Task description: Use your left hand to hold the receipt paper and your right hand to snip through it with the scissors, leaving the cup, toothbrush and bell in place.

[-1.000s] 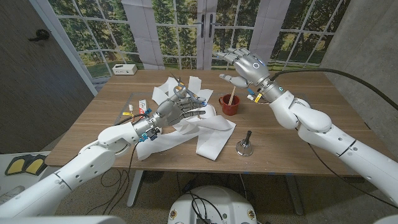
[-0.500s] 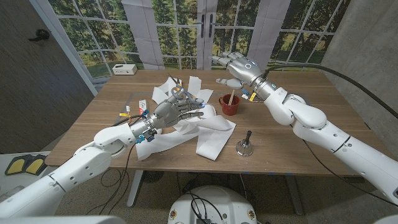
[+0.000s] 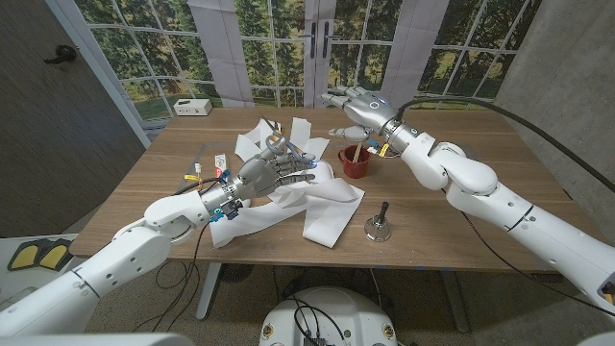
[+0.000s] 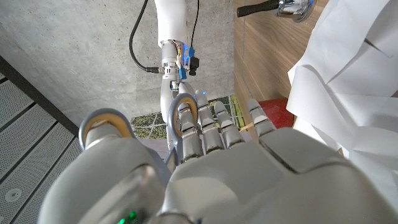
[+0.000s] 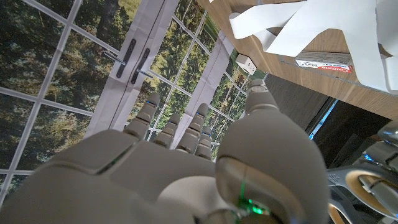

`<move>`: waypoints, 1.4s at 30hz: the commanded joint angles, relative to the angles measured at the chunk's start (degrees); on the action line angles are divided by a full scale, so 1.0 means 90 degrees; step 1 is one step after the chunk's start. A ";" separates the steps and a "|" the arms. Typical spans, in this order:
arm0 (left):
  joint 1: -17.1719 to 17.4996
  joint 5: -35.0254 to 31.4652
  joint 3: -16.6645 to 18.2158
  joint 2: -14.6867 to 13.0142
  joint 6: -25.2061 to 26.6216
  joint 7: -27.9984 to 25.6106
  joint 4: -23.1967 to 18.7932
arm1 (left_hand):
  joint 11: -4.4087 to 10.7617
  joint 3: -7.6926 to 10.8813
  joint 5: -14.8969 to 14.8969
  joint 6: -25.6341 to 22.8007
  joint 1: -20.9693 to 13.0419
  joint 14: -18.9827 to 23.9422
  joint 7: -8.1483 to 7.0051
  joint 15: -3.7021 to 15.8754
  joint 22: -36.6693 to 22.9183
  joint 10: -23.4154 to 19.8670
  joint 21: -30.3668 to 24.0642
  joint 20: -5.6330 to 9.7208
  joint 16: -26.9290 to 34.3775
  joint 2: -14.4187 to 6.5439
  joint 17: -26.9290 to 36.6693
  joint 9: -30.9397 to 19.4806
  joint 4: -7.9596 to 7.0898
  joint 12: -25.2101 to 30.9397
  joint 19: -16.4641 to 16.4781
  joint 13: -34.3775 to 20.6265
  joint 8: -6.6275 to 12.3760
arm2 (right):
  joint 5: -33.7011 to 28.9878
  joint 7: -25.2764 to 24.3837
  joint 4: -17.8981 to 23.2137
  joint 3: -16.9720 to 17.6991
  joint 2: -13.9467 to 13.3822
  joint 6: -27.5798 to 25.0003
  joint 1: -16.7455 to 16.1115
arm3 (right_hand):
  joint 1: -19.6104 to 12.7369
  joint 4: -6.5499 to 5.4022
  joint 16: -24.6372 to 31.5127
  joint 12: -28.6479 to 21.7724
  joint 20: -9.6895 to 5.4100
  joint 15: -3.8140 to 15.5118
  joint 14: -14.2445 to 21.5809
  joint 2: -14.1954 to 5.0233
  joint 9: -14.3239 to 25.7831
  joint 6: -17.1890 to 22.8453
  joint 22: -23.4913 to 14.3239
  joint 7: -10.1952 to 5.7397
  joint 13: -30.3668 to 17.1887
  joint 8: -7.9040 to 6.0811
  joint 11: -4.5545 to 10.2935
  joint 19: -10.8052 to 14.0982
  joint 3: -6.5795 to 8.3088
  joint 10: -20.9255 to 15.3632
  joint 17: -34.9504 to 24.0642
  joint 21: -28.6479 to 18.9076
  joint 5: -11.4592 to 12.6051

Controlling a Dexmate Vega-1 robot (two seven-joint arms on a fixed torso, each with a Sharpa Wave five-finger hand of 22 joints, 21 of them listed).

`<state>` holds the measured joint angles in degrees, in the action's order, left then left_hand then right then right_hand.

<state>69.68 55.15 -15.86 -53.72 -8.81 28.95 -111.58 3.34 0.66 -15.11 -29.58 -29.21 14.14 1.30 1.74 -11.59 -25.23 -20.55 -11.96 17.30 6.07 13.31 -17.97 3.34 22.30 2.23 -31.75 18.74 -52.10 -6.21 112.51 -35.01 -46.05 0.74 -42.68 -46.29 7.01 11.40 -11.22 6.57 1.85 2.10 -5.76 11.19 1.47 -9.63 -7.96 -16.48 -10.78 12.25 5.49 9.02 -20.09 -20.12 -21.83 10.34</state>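
Observation:
White receipt paper (image 3: 322,207) lies crumpled across the table's middle, and it also appears in the left wrist view (image 4: 348,74). My left hand (image 3: 274,173) hovers high over the paper with its fingers stretched out. The grey scissors (image 3: 277,140) sit in that hand, with their handle rings (image 4: 106,113) around the thumb and a finger; the blades stick out past the hand. My right hand (image 3: 357,106) is raised over the table's far side, just beyond the red cup (image 3: 354,163), fingers spread and holding nothing. A toothbrush (image 3: 357,150) stands in the cup. The metal bell (image 3: 377,227) stands near the front edge.
A toothpaste tube (image 3: 213,169) and small items lie left of the paper. A white box (image 3: 192,107) sits at the table's far left corner. Glass doors stand behind the table. Bare wood stretches to the right of the bell.
My right hand has moved left and slightly down, toward the space above the cup. The left hand has barely shifted.

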 commanded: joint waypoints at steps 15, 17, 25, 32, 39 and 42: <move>0.0021 -0.0080 0.0025 -0.0050 0.0103 -0.0200 -0.0136 | 0.0084 -0.0054 -0.0052 -0.0078 -0.0051 0.0109 0.0019 0.0031 -0.0016 -0.0103 0.0044 -0.0036 0.0014 -0.0069 0.0004 -0.0030 0.0023 -0.0012 0.0046 -0.0049 0.0055 | -0.0057 0.0058 -0.0746 -0.0494 0.0344 0.0172 0.0433 | 0.0237 -0.0082 0.0042 -0.0061 -0.0002 0.0484 -0.0137 0.0000 -0.0008 -0.0028 -0.0009 0.0051 0.0027 -0.0077 -0.0005 -0.0058 -0.0100 -0.0010 0.0187 0.0298 -0.0028; 0.0014 -0.0067 0.0016 -0.0047 0.0128 -0.0211 -0.0137 | 0.0108 -0.0057 -0.0052 -0.0075 -0.0053 0.0108 0.0012 0.0034 -0.0016 -0.0109 0.0046 -0.0035 0.0012 -0.0072 0.0003 -0.0031 0.0023 -0.0013 0.0048 -0.0051 0.0054 | -0.0051 0.0085 -0.0799 -0.0539 0.0363 0.0189 0.0472 | 0.0294 -0.0112 0.0051 -0.0063 -0.0003 0.0487 -0.0135 -0.0003 -0.0008 -0.0022 -0.0010 0.0055 0.0031 -0.0080 -0.0007 -0.0058 -0.0120 -0.0016 0.0195 0.0317 -0.0029; -0.0062 -0.0071 -0.0035 -0.0028 0.0181 -0.0185 -0.0085 | 0.0096 -0.0066 -0.0052 -0.0086 -0.0064 0.0118 0.0002 0.0030 -0.0017 -0.0127 0.0055 -0.0035 0.0011 -0.0084 0.0001 -0.0034 0.0025 -0.0016 0.0052 -0.0061 0.0060 | -0.0171 -0.0050 -0.0985 -0.0702 0.0467 0.0152 0.0550 | 0.0415 -0.0166 0.0101 -0.0109 -0.0024 0.0562 -0.0054 0.0000 -0.0009 0.0014 -0.0011 0.0077 0.0032 -0.0097 -0.0008 -0.0031 -0.0167 -0.0125 0.0227 0.0367 -0.0023; -0.0147 -0.0060 -0.0093 0.0003 0.0243 -0.0161 -0.0044 | 0.0083 -0.0073 -0.0052 -0.0097 -0.0073 0.0130 0.0003 0.0027 -0.0018 -0.0143 0.0063 -0.0035 0.0011 -0.0098 0.0000 -0.0037 0.0025 -0.0019 0.0056 -0.0069 0.0066 | -0.0150 -0.0108 -0.1143 -0.0827 0.0528 0.0198 0.0623 | 0.0465 -0.0178 0.0128 -0.0125 -0.0057 0.0602 0.0001 0.0002 -0.0011 0.0047 -0.0011 0.0106 0.0043 -0.0111 -0.0001 0.0048 -0.0188 -0.0196 0.0263 0.0387 -0.0013; -0.0160 -0.0076 -0.0114 0.0017 0.0252 -0.0190 -0.0046 | 0.0112 -0.0081 -0.0050 -0.0100 -0.0081 0.0137 -0.0008 0.0039 -0.0019 -0.0147 0.0073 -0.0036 0.0010 -0.0111 -0.0002 -0.0041 0.0025 -0.0027 0.0057 -0.0078 0.0068 | -0.0128 -0.0127 -0.1268 -0.0925 0.0570 0.0276 0.0701 | 0.0479 -0.0165 0.0154 -0.0144 -0.0083 0.0651 0.0064 -0.0006 -0.0014 0.0174 -0.0012 -0.0004 0.0062 -0.0155 0.0007 0.0095 -0.0193 -0.0299 0.0316 0.0439 0.0002; -0.0167 -0.0081 -0.0123 0.0021 0.0257 -0.0197 -0.0049 | 0.0103 -0.0084 -0.0050 -0.0100 -0.0083 0.0141 -0.0007 0.0036 -0.0019 -0.0148 0.0076 -0.0036 0.0010 -0.0117 -0.0002 -0.0042 0.0025 -0.0030 0.0058 -0.0082 0.0069 | -0.0130 -0.0073 -0.1337 -0.0983 0.0599 0.0297 0.0762 | 0.0472 -0.0159 0.0155 -0.0144 -0.0088 0.0661 0.0066 -0.0014 -0.0015 0.0172 -0.0012 -0.0003 0.0066 -0.0152 0.0008 0.0099 -0.0188 -0.0309 0.0324 0.0450 0.0005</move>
<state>68.61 54.49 -16.55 -53.78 -6.82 27.30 -112.16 3.57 0.11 -15.11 -30.30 -29.66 15.06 1.21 2.05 -11.59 -26.07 -19.90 -12.17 17.30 5.61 13.32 -18.24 3.55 22.29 2.44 -32.29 19.20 -53.21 -7.07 102.44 -42.28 -41.48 2.77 -37.15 -42.38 5.72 12.52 -12.34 5.93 2.05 2.16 -5.74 10.92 2.67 -9.62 -7.88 -15.95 -11.89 12.28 5.74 7.32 -22.02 -17.27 -17.96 10.15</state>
